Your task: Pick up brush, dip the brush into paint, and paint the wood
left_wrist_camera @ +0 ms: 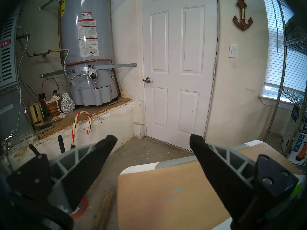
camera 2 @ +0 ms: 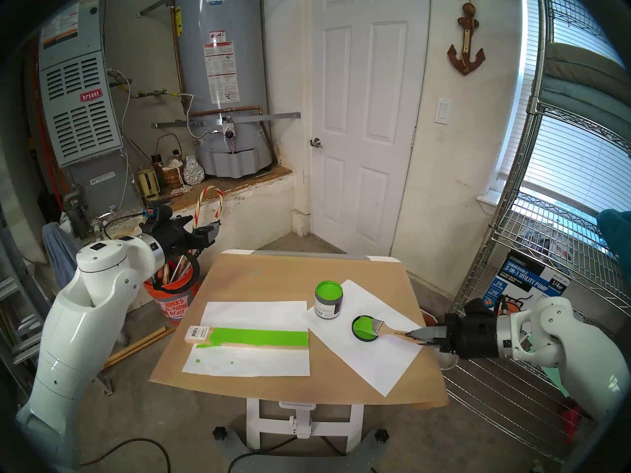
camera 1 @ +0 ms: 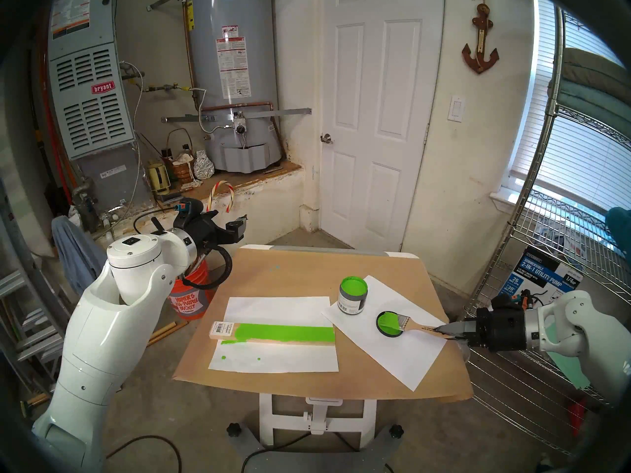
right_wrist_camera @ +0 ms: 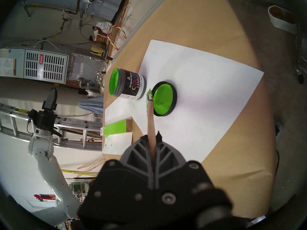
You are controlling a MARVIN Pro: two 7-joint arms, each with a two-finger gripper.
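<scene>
Right gripper (camera 1: 444, 330): jaws were clenched on the tail end of the brush handle, at the worktop's right edge.
Brush (camera 1: 415, 326): lay nearly level, pointing left from the right gripper; its green-coated bristles rested over the black lid, the silver ferrule at the lid's right rim.
Lid (camera 1: 390, 324): black, upturned, holding a pool of lime-green paint (camera 1: 387, 325), on the angled white sheet (camera 1: 396, 353).
Wood (camera 1: 273, 333): lay flat on the other white sheet (camera 1: 273, 359) at left-centre of the worktop, most of its top painted green, a bare strip along the near edge, barcode sticker at its left end; two green drops marked the paper in front.
Jar (camera 1: 353, 295): open, green inside, just behind the lid on the angled sheet's far corner.
Worktop (camera 1: 300, 271): covered in brown paper.
Left gripper (camera 1: 239, 226): jaws were spread wide with nothing between them, raised beyond the worktop's far-left corner, above the orange bucket (camera 1: 189, 300).
</scene>
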